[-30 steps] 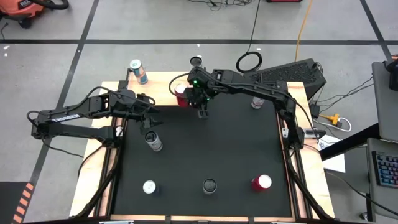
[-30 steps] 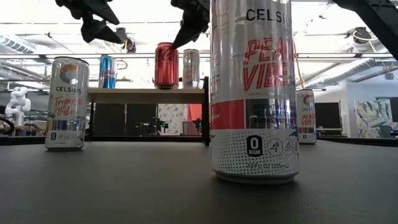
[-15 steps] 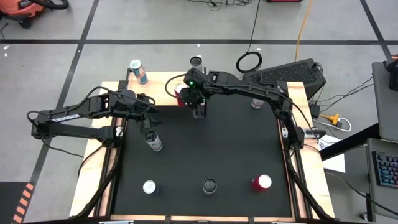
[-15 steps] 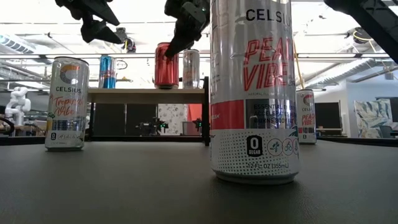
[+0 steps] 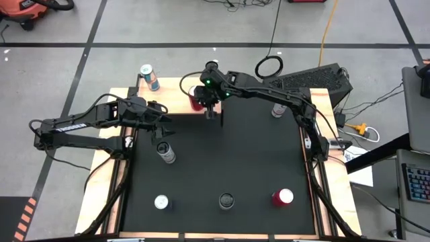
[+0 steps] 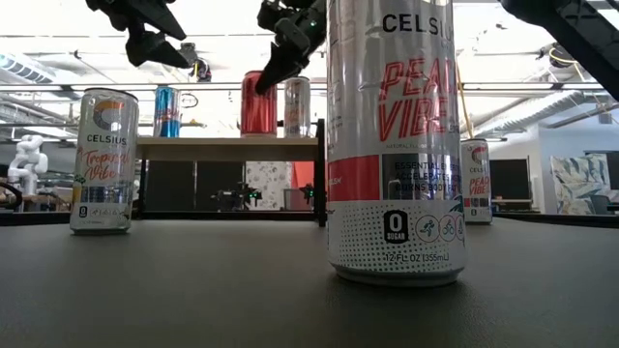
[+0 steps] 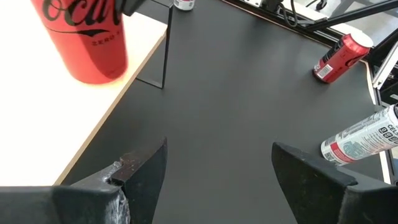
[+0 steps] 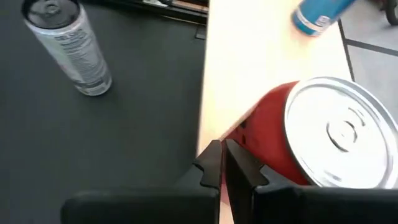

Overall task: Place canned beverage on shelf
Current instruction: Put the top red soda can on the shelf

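The shelf (image 5: 171, 91) is a light-wood board on thin black legs at the table's far left. A red cola can (image 5: 195, 99) stands upright on it near its right end, with a blue can (image 5: 149, 77) and a silver can (image 6: 297, 106) also on it. My right gripper (image 8: 221, 163) is shut. It slants down at the red can's near side, over the shelf's near edge. My left gripper (image 7: 217, 174) hangs open above the black mat just in front of the shelf, with nothing between its fingers. My right gripper has its shut fingers (image 8: 245, 165) close against the red can's side wall (image 8: 273, 134), below the rim, on the side toward the table's near edge. They slant down from the near right. Whether they touch the can I cannot tell. The can stands upright on the shelf.
Several tall cans stand on the black mat: one by the left arm (image 5: 165, 152), three along the near edge (image 5: 161, 201) (image 5: 226, 200) (image 5: 282, 197), and one at the far right (image 5: 277, 109). The middle of the mat holds nothing.
My right gripper, staying shut, has gone toward the table's far edge and a little left, closing in on the red can's near side. The red can has moved a little toward the table's far edge.
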Robot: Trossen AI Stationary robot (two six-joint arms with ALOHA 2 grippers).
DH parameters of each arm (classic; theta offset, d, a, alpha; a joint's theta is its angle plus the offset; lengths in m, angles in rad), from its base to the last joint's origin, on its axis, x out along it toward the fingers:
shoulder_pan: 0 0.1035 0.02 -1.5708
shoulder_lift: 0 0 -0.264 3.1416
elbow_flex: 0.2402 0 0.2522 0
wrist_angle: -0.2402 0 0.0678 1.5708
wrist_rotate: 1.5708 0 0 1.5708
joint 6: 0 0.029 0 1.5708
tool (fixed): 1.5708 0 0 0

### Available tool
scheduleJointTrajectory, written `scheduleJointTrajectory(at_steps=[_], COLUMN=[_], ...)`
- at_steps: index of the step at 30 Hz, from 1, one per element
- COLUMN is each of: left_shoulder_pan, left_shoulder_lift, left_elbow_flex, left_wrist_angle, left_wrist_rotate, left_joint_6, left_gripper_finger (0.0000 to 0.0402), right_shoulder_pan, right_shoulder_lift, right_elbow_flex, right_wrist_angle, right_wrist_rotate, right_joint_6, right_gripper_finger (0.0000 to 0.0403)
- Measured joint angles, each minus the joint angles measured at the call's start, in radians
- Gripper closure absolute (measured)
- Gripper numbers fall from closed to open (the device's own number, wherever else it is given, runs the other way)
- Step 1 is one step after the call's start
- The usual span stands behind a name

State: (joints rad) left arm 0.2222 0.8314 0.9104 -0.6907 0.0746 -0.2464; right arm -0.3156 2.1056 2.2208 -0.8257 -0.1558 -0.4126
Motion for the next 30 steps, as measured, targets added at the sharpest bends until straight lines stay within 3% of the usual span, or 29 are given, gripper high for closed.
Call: scheduleJointTrajectory(at_steps=[30], left_shoulder_pan=[0.000], left_shoulder_lift=[0.000], left_elbow_flex=[0.000], left_wrist_angle=[0.000], left_wrist_rotate=[0.000], left_joint_6=[0.049], left_gripper_finger=[0.0110], right_shoulder_pan=[-0.055], right_shoulder_lift=[0.035], right_elbow_flex=[0.000], right_wrist_angle=[0.109], right_wrist_rotate=[0.030], right_joint_6=[-0.009], right_gripper_finger=[0.0403])
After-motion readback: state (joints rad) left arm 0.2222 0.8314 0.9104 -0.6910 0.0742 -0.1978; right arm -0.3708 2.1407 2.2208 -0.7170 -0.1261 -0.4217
